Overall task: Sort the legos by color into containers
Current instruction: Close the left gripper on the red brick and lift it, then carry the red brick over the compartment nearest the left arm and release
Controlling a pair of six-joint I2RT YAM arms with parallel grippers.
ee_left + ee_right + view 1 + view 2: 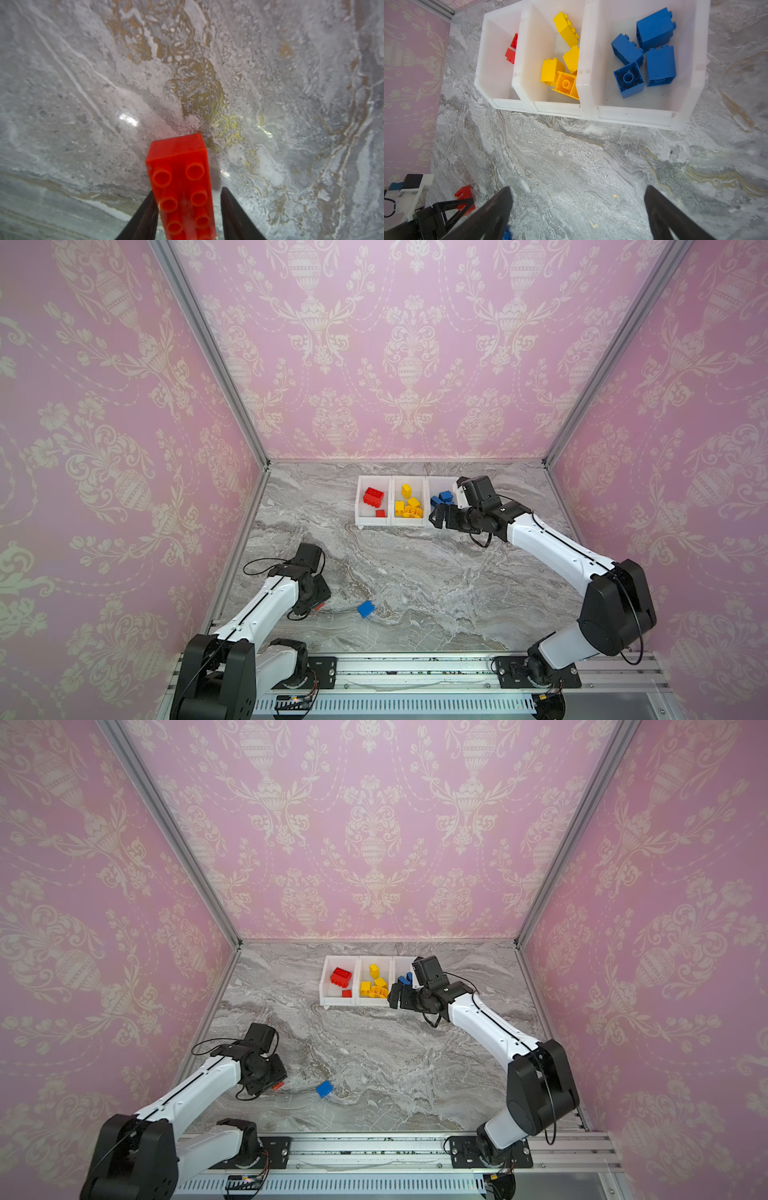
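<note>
A long red lego [180,176] lies on the marble near the front left, studs toward the wrist camera. My left gripper [319,607] straddles it narrowly: one finger [149,207] touches its side and a thin gap shows at the other finger [230,207]. A blue lego [365,608] lies loose just right of it. The containers [374,524] stand at the back in a row, holding red legos [372,495], yellow legos [409,506] and blue legos [654,52] from left to right. My right gripper [578,188] hangs open and empty before the blue bin.
The metal frame post and pink wall [245,556] run close along the left arm. The aluminium rail [415,672] with both arm bases borders the front edge. Marble table [415,572] stretches between the bins and the loose legos.
</note>
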